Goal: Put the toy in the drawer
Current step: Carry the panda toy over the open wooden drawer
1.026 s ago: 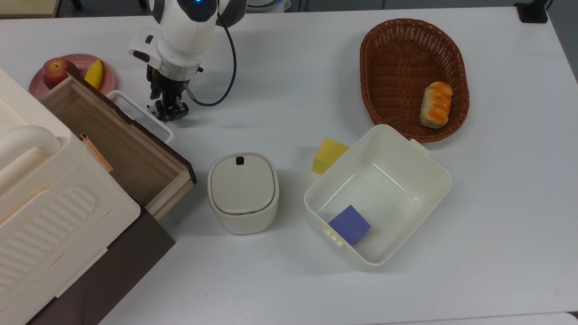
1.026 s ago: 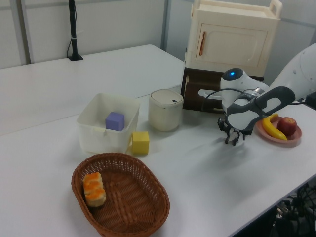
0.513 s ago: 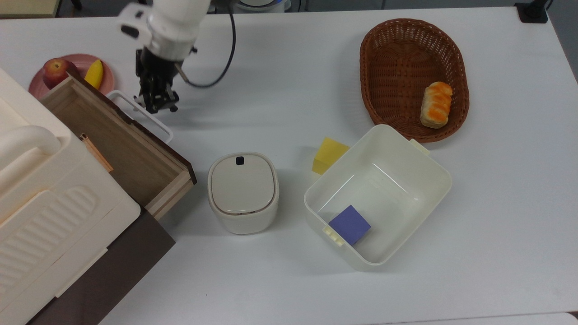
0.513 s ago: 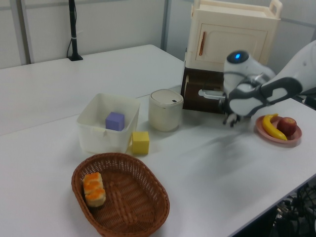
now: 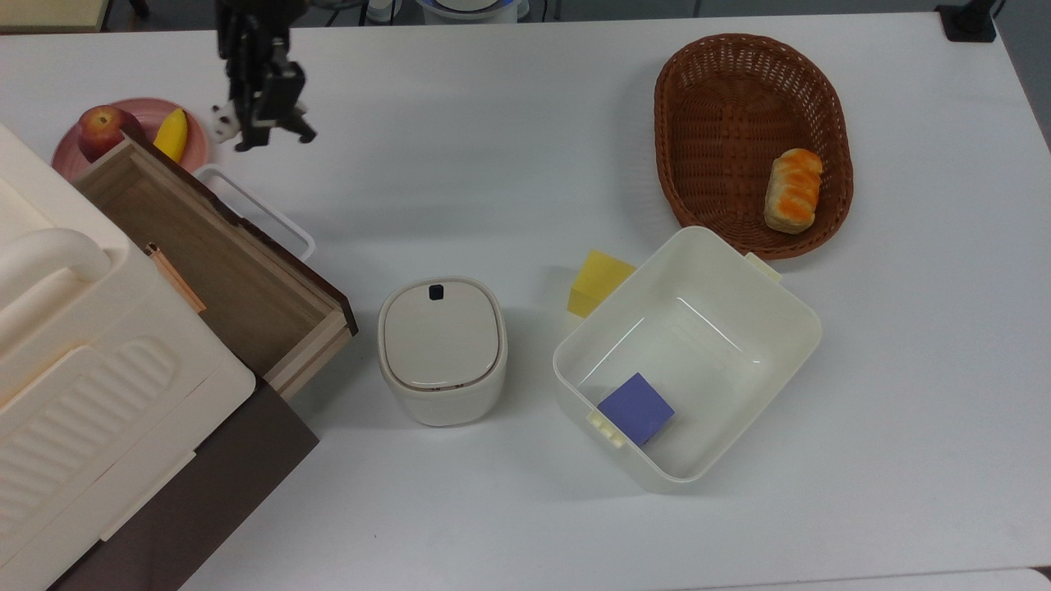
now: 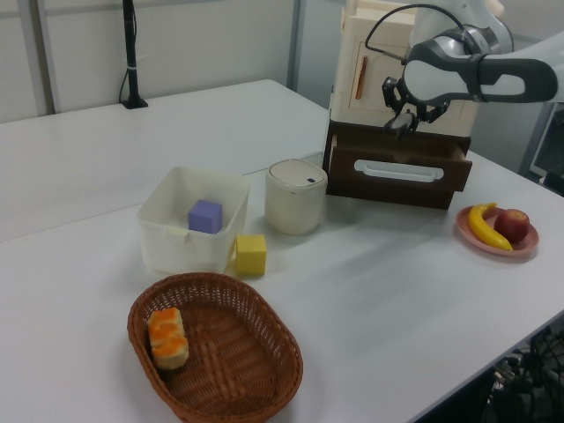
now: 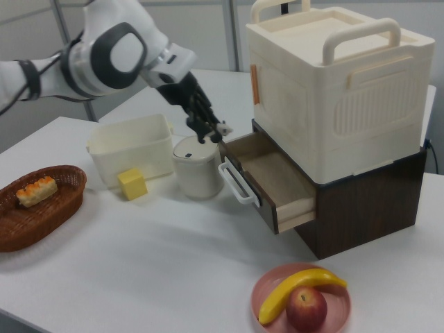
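Note:
The tiny black-and-white panda toy (image 5: 223,121) (image 7: 223,128) hangs in the air, sticking out at the side of my gripper (image 5: 261,125) (image 6: 401,123) (image 7: 209,132), which is shut on it. The gripper is well above the table, near the far corner of the wooden drawer (image 5: 209,246) (image 7: 274,179). The drawer stands pulled out of the dark-brown base, its light-brown inside bare. Its dark front (image 6: 397,167) carries a white loop handle (image 5: 256,211). In the right view the toy hovers just left of the drawer's front and above the handle.
A pink plate (image 5: 139,115) with an apple and a banana lies beside the drawer. A cream lidded bin (image 5: 442,349) stands in front of it. A cream tub (image 5: 788,328) holds a purple cube, with a yellow cube (image 5: 599,283) beside it. A wicker basket (image 5: 714,98) holds bread.
My gripper rose from the table beside the drawer handle and moved toward the top view's upper left, lifting the toy with it.

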Available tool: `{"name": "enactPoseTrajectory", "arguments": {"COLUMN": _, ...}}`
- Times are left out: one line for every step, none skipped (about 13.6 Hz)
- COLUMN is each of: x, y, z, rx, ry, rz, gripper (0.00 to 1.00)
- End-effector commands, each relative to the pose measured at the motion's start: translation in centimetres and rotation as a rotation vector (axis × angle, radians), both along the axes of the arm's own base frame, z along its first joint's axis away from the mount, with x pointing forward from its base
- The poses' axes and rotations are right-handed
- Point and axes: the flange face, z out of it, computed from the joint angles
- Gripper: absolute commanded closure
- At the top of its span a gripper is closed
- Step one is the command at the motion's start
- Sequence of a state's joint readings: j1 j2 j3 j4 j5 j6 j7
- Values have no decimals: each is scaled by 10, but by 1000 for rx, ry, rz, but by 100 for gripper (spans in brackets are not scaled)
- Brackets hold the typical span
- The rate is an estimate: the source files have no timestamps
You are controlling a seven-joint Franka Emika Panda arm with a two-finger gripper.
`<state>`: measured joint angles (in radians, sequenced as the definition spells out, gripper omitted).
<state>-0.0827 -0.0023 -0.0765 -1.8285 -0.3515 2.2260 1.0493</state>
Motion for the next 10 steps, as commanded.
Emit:
{"name": "enactPoseTrajectory", "arguments": {"x": 47, "y": -54, "z": -20, "rx": 4, "ry": 9, "rz": -69, "gripper": 100}}
{"name": "enactPoseTrajectory", "arguments": {"x": 55, "y": -73, "z": -30, "rx": 1, "ry": 11, "rz": -93, "gripper": 100}}
{"name": "enactPoseTrajectory", "arguments": {"x": 60, "y": -79, "z": -36, "rx": -3, "ry": 3, "rz": -93, "gripper": 100}}
{"name": "enactPoseTrajectory", "arguments": {"x": 63, "y": -82, "z": -41, "rx": -11, "ry": -5, "rz": -84, "gripper": 100}}
{"name": "enactPoseTrajectory", "arguments": {"x": 65, "y": -83, "z": -50, "rx": -16, "ry": -2, "rz": -77, "gripper": 92}}
{"name": "enactPoseTrajectory", "arguments": {"x": 69, "y": -84, "z": -63, "rx": -13, "ry": 17, "rz": -76, "gripper": 77}}
{"name": "enactPoseTrajectory", "arguments": {"x": 70, "y": -88, "z": -72, "rx": -13, "ry": 29, "rz": -81, "gripper": 58}}
{"name": "enactPoseTrajectory", "arguments": {"x": 71, "y": -90, "z": -81, "rx": -11, "ry": 42, "rz": -84, "gripper": 39}}
{"name": "enactPoseTrajectory", "arguments": {"x": 71, "y": -91, "z": -82, "rx": -11, "ry": 44, "rz": -84, "gripper": 37}}
{"name": "enactPoseTrajectory", "arguments": {"x": 71, "y": -91, "z": -82, "rx": -11, "ry": 44, "rz": -85, "gripper": 26}}
